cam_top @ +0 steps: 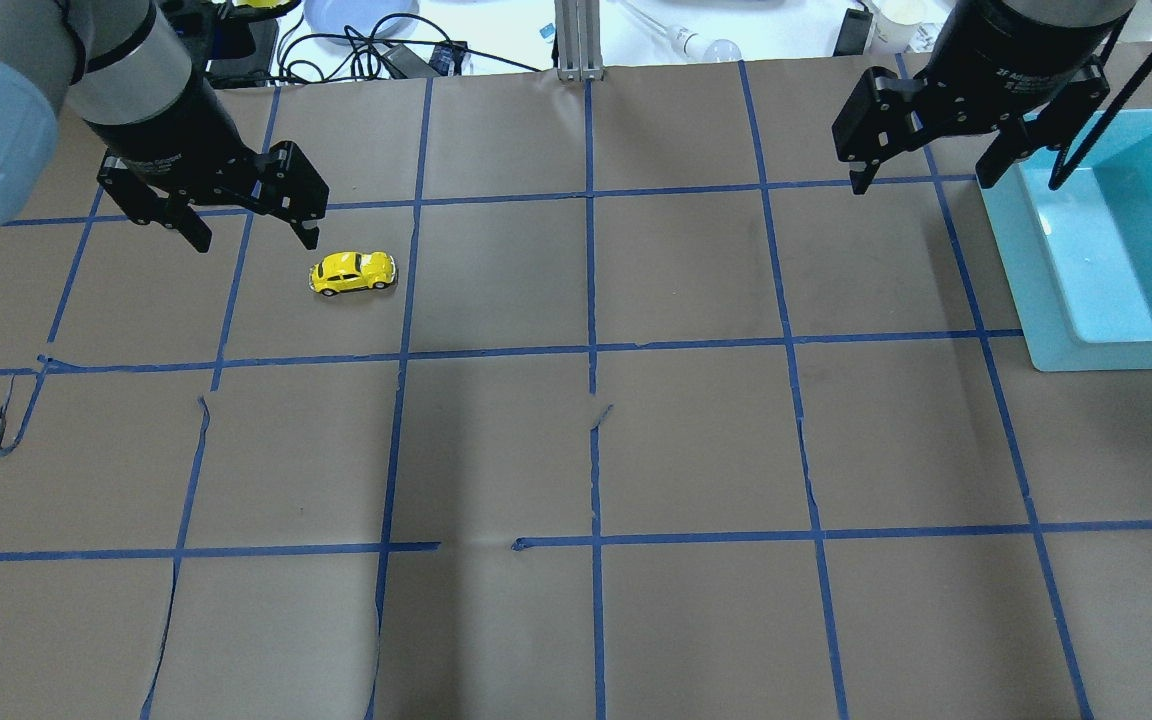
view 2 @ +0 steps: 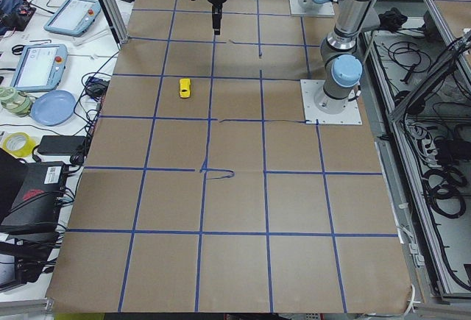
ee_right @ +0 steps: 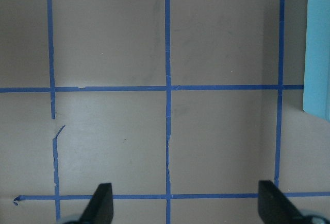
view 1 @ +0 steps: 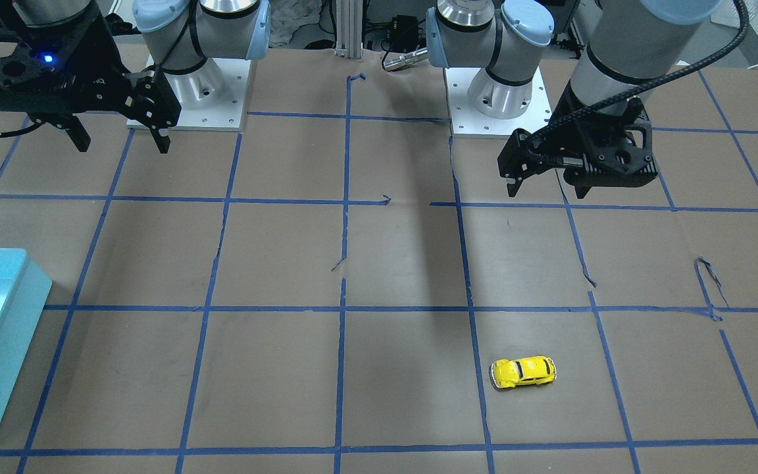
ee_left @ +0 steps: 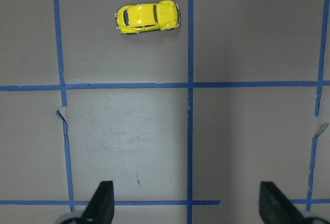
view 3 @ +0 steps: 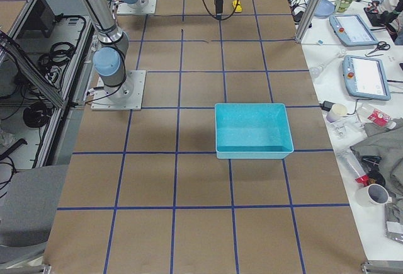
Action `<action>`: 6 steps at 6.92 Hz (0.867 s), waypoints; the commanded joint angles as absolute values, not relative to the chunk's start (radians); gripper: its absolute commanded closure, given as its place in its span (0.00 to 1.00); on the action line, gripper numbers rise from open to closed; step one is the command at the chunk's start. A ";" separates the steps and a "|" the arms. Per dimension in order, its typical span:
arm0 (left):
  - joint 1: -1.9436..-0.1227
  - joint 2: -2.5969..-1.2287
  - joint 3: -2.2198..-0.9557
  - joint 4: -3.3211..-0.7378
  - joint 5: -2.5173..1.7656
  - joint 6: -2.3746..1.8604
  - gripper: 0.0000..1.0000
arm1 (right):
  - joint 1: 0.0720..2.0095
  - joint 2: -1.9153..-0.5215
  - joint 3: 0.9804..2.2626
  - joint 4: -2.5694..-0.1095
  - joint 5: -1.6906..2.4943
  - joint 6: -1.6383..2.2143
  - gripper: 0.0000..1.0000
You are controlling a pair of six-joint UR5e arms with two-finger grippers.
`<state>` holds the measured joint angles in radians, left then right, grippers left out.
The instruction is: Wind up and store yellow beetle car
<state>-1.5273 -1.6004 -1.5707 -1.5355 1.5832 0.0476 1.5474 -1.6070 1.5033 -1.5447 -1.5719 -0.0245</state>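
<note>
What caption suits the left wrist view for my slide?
Left gripper, jaws open, hovers short of the yellow beetle car sitting on its wheels on the table.

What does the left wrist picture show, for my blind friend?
A tiny glossy yellow toy beetle car sits near the top on brown paper crossed by blue tape lines. The left gripper, open and empty, shows at the bottom, away from it.

Cropped bin, speck of a car
The blue bin (view 1: pixel 10 342) runs off the front view's left edge and the overhead view's right edge. In both side views the yellow beetle car (view 3: pixel 237 4) is a speck, its details unreadable.
</note>
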 commanded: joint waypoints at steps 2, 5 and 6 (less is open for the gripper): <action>-1.529 -1.598 -1.568 -1.536 1.583 0.048 0.00 | 1.546 -1.608 1.503 -1.545 -1.572 -0.025 0.00; -1.528 -1.598 -1.575 -1.536 1.586 0.048 0.00 | 1.546 -1.608 1.503 -1.545 -1.572 -0.025 0.00; -1.528 -1.600 -1.575 -1.532 1.585 0.048 0.00 | 1.546 -1.608 1.503 -1.545 -1.572 -0.025 0.00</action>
